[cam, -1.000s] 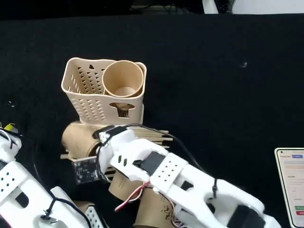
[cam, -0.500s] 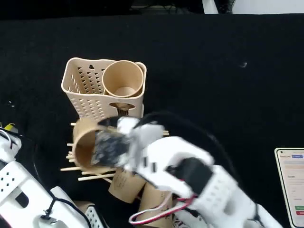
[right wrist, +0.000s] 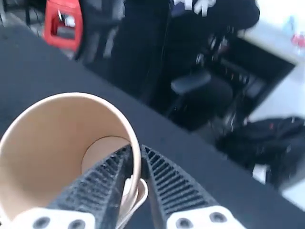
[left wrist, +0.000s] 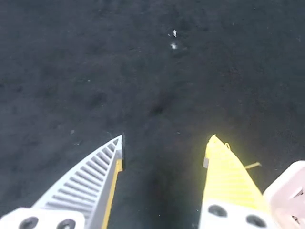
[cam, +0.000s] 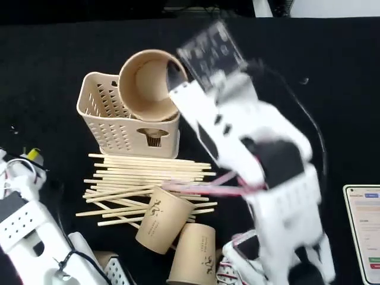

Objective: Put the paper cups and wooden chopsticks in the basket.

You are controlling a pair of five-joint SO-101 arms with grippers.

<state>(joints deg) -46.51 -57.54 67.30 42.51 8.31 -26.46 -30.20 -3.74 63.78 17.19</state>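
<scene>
Paper cup [cam: 145, 83] hangs at the basket [cam: 110, 133], tilted with its open mouth toward the high camera. It hides the basket's rim at 1 end; whether it touches the basket I cannot tell. The right gripper [right wrist: 137, 151] holds it by the rim, jaws pinched narrow, with 1 finger inside the cup and 1 outside.

Wooden chopsticks [cam: 148, 175] lie in a loose spread on the black table [cam: 297, 53] just beside the basket, on the side toward the arms' bases. 2 more paper cups lie on their sides beyond the chopsticks from the basket. The nearer cup [cam: 161, 219] rests on the sticks, and the farther cup [cam: 195, 254] lies just beside it.

The left gripper [left wrist: 166, 143] stands part open over bare table, apart from the basket. A phone [cam: 363, 231] lies well apart from the basket at the table's edge.
</scene>
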